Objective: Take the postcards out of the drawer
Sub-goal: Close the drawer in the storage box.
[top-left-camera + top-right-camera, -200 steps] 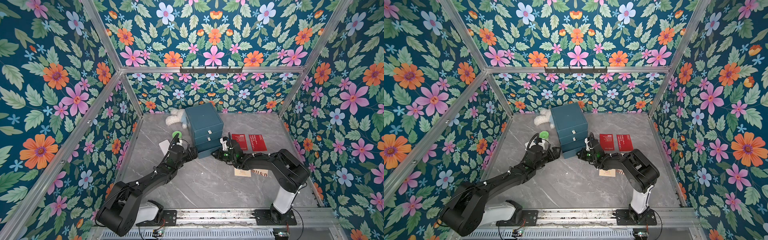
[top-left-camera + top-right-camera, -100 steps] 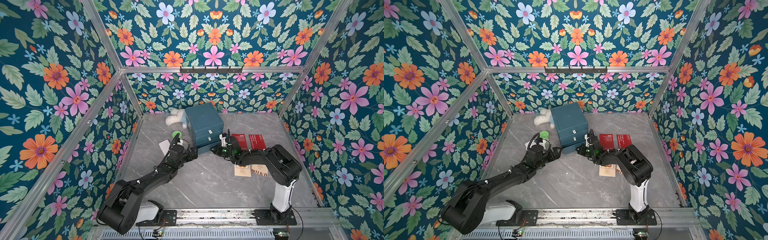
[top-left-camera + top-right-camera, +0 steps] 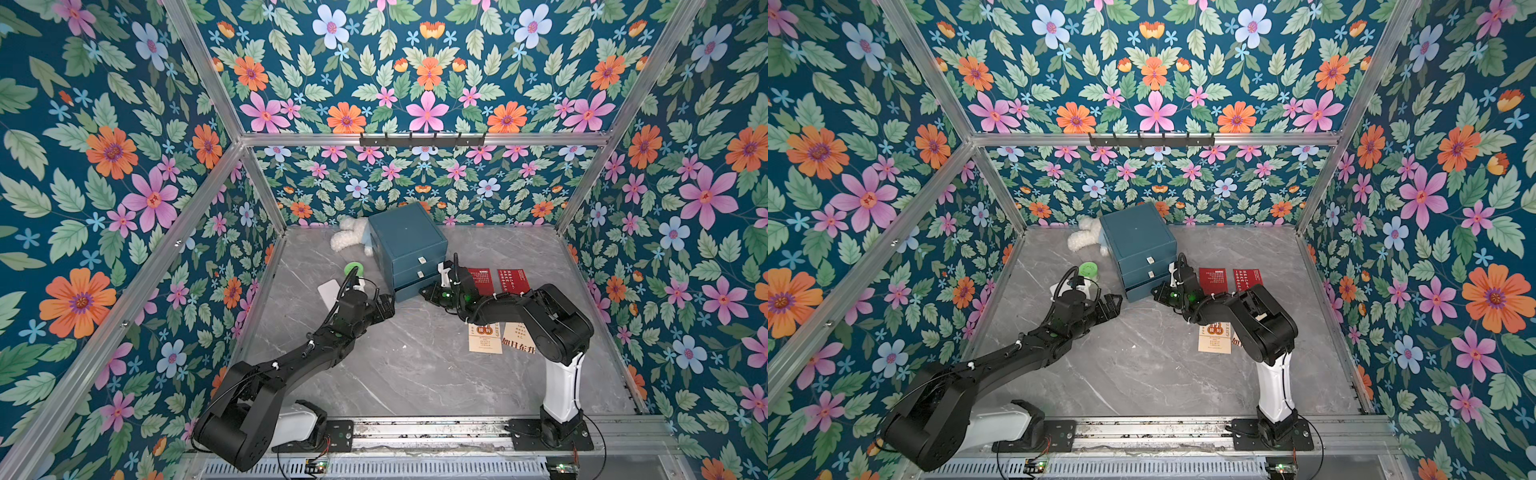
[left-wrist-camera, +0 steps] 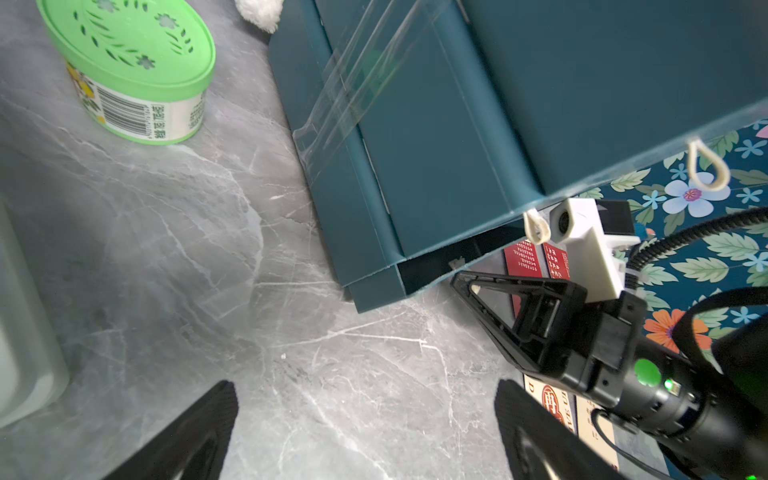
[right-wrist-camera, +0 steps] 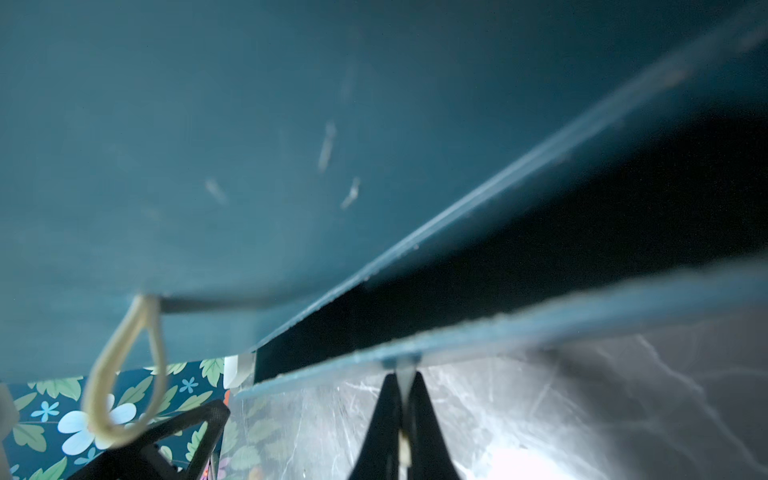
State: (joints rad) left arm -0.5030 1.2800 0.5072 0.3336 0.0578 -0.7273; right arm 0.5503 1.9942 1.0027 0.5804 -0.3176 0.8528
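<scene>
The red postcards (image 3: pixel 514 281) and cream postcards (image 3: pixel 484 343) were seen laid flat on the grey marble table (image 3: pixel 395 374), right of the drawer chest (image 3: pixel 405 235), already outside it. Its bottom drawer (image 3: pixel 413 291) was held slightly ajar, the pull tab (image 5: pixel 405 365) pinched by the closed right gripper (image 5: pixel 404 380), presumably to slide it. The left gripper (image 4: pixel 363 388) was kept wide and empty before the chest. Everything was enclosed by floral walls (image 3: pixel 428 83).

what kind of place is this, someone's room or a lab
Most likely a robot test cell, not a lived-in room: floral-print panels set in a bare aluminium frame, two robot arms bolted to a rail along the front, and a blue drawer box on a marble-look table.
</scene>
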